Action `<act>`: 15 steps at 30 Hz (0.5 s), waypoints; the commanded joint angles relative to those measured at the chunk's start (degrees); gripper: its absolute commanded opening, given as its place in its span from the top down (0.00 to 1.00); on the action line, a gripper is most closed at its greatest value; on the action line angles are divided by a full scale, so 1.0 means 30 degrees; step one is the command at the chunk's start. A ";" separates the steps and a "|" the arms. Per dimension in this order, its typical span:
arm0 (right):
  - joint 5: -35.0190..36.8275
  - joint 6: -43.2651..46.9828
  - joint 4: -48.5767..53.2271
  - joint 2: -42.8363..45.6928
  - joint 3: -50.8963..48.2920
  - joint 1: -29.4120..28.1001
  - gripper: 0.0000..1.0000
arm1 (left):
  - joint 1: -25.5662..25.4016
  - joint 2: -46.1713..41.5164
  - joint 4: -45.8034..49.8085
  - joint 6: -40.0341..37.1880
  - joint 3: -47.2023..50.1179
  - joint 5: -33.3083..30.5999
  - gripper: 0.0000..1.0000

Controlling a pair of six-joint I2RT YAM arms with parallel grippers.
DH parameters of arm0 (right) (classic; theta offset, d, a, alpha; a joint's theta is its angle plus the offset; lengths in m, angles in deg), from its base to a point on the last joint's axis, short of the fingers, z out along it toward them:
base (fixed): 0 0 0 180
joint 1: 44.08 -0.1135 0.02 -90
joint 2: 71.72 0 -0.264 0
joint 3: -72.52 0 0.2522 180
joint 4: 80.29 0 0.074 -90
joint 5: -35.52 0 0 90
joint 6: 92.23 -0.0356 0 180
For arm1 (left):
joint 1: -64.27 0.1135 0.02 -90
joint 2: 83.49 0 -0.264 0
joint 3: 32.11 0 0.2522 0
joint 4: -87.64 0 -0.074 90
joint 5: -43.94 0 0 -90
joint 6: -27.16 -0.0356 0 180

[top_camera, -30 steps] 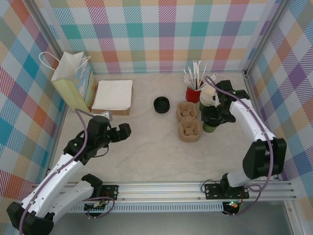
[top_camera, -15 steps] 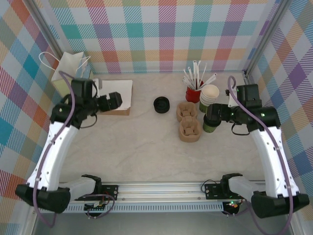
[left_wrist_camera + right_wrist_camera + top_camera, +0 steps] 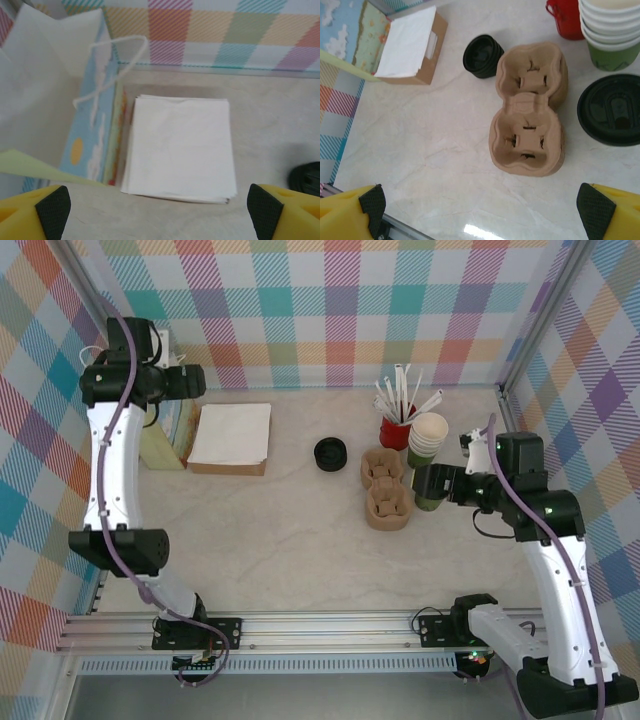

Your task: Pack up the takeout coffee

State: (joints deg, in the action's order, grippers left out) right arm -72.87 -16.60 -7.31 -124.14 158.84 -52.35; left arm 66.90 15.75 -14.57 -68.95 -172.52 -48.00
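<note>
The takeout coffee [image 3: 614,109], an olive-green cup under a round black lid, stands on the table right of the brown pulp carrier [image 3: 529,109]. From above, its green side [image 3: 431,502] peeks out under my right gripper [image 3: 426,483]. That right gripper [image 3: 482,210] hovers open and holds nothing, with the lidded cup off to its right side and apart from both fingers. My left gripper [image 3: 190,380] is raised at the back left beside the paper bag [image 3: 160,440]. The left gripper [image 3: 157,210] is open and empty above the napkin stack [image 3: 180,145].
A stack of lidless green cups [image 3: 610,30] and a red cup of straws [image 3: 397,430] stand behind the coffee. Spare black lids [image 3: 330,453] lie left of the carrier [image 3: 385,490]. The napkin box [image 3: 232,437] sits beside the bag [image 3: 50,95].
My left arm has swung up from the front left of the table to the bag at the back. The right arm has risen and re-posed, its gripper still by the lidded cup.
</note>
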 commanded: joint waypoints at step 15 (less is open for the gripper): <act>-0.0852 -0.0024 -0.0268 -0.1193 -0.0936 0.0063 0.00 | 0.5630 0.5959 -0.2087 0.1505 -0.4005 0.6677 0.11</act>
State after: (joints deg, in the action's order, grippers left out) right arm -73.57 -16.43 -7.35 -127.03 156.45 -52.35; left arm 82.07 33.39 -17.91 -66.69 -182.99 -36.44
